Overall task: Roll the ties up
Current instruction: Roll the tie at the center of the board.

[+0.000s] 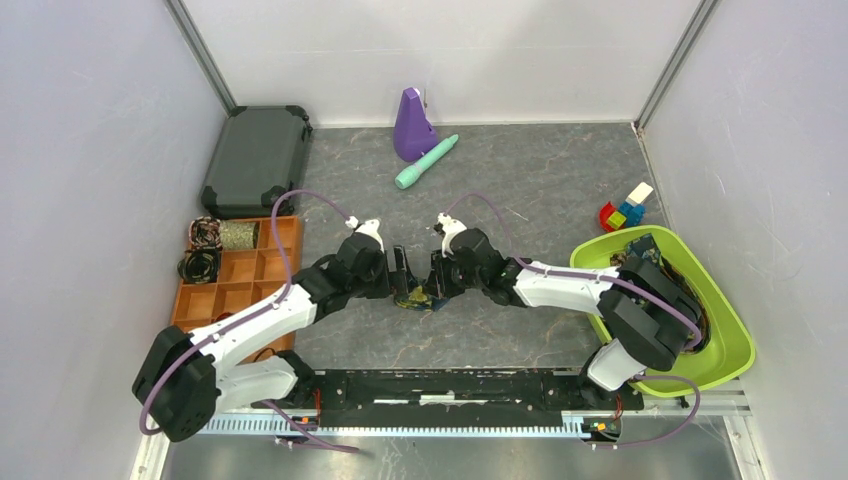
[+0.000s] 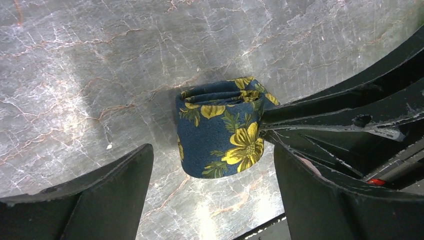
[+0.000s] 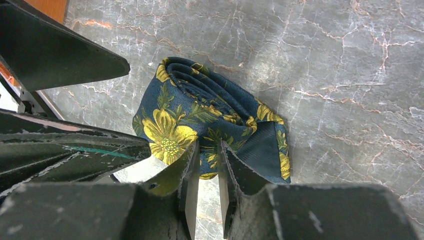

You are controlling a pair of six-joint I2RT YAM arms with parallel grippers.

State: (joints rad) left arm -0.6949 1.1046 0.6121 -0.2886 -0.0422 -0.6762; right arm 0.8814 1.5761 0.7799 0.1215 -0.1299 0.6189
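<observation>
Built alike, left arm (image 1: 250,325) and right arm (image 1: 555,285), from smooth white links set between bulky black joint housings. Strung with a lilac cable (image 1: 300,193) looping from each base up to a small white camera block (image 1: 368,228) at the wrist. Tipped by left gripper (image 1: 405,285) and right gripper (image 1: 438,283) in matte black, with flat wedge-shaped fingers (image 3: 245,180) scuffed pale along their edges and pierced by small screw holes.
</observation>
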